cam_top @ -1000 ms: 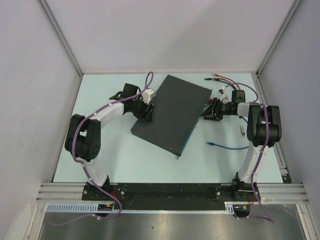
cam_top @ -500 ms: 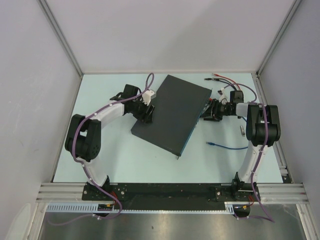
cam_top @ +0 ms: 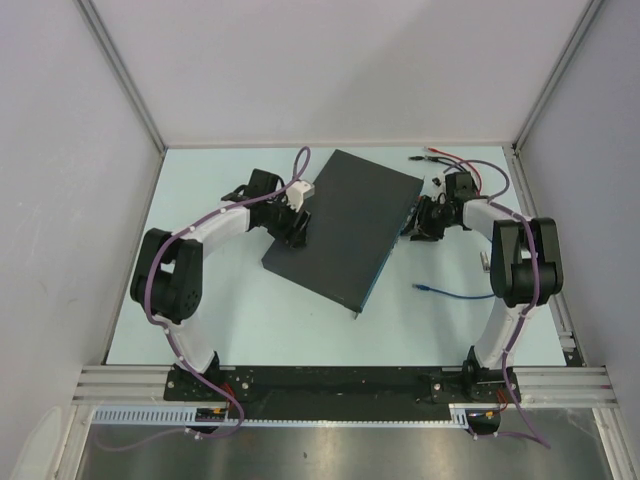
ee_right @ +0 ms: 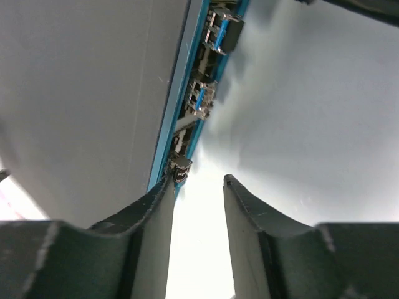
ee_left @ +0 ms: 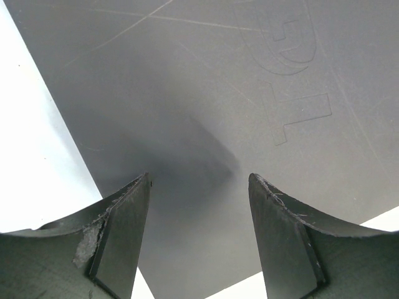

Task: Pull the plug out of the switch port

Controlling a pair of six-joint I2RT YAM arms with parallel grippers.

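Lines up the right gripper (ee_right: 198,177), jaws narrowly apart and empty, beside a plug (ee_right: 180,166) in the right, bluish edge of the mid-table switch (cam_top: 345,225), left gripper (ee_left: 199,180) spread over its top; likely calls next for straddling that plug before clamping.
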